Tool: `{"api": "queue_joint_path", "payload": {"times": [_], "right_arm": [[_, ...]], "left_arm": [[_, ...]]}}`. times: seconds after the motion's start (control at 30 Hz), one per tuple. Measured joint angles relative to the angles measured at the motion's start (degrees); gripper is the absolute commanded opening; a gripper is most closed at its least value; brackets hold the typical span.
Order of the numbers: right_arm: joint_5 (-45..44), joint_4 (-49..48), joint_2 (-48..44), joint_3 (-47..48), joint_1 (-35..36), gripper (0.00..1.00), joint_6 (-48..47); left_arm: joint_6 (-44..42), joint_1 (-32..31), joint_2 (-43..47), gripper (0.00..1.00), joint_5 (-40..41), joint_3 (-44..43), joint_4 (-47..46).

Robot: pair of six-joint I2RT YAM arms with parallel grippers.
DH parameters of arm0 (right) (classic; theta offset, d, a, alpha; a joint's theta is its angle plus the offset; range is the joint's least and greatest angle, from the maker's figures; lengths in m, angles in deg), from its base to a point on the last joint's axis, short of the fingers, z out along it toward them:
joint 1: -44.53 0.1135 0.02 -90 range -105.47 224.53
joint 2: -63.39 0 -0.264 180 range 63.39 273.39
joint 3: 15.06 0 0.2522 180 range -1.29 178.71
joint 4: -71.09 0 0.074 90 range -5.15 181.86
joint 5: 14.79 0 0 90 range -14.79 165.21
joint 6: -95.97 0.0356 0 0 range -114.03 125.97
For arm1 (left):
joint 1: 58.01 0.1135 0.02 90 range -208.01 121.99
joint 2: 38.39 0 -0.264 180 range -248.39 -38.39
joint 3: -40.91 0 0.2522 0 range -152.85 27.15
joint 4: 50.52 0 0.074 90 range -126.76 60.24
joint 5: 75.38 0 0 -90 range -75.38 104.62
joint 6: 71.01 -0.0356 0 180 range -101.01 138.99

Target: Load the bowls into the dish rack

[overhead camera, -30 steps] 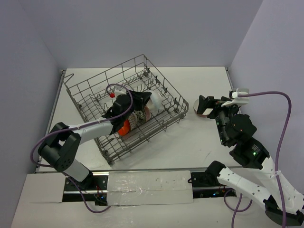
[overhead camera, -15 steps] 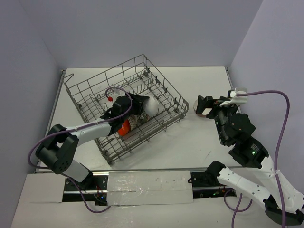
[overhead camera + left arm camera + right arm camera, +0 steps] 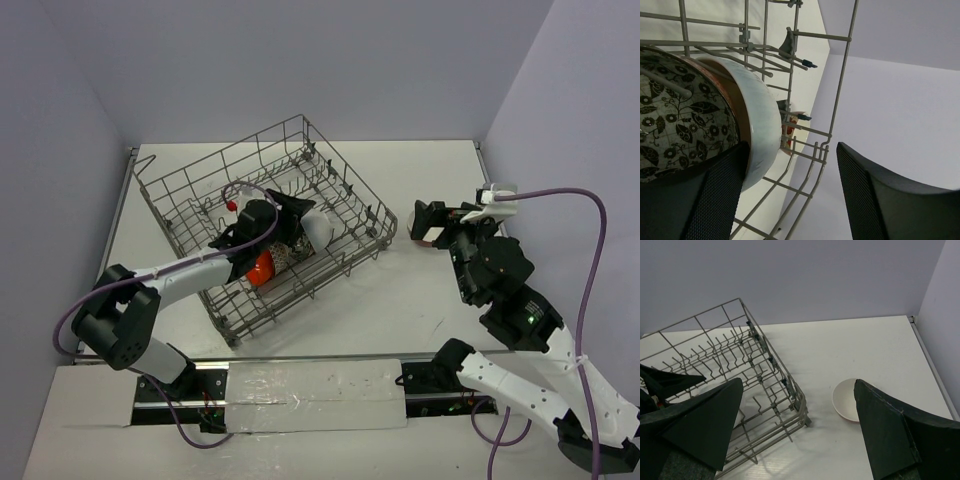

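Now left tool (image 3: 790, 155) wide, empty beside bowls (image 3: 685, 115) in dish rack (image 3: 842, 85); right tool (image 3: 797, 387) wide near white bowl (image 3: 845, 397).

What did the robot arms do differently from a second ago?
The left end effector opened and let go of the white bowl, which now leans in the dish rack beside the patterned bowl. The right end effector stayed open over the table, near the last bowl; the rack did not move.

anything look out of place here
One small white round bowl sits alone on the white table, right of the grey wire dish rack, which lies skewed to the table edges.
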State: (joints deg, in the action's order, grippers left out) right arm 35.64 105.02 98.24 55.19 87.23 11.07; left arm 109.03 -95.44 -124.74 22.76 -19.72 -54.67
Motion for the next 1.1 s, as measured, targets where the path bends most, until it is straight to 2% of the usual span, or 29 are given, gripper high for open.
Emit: {"api": "queue_joint_path", "payload": {"times": [0.27,0.4,0.6,0.87,1.1], "right_arm": [[-1.8,1.0,3.4,0.2,-0.4,0.99,1.9],[-1.7,1.9,5.3,0.2,-0.9,0.99,3.0],[-1.7,2.9,7.1,0.6,-2.2,0.99,4.7],[2.5,7.0,11.5,1.0,-15.4,0.96,13.5],[7.6,8.9,15.1,1.0,-19.9,0.95,19.4]], "left_arm": [[-7.6,0.0,0.4,0.88,0.1,-7.4,11.6],[-11.5,0.1,1.0,0.90,0.6,-10.1,16.2],[-15.6,0.2,2.6,0.91,0.7,-10.0,17.4],[-29.6,0.2,5.0,0.94,1.5,-11.3,19.9],[-38.6,0.2,7.0,0.89,0.3,-12.3,17.4]]}}
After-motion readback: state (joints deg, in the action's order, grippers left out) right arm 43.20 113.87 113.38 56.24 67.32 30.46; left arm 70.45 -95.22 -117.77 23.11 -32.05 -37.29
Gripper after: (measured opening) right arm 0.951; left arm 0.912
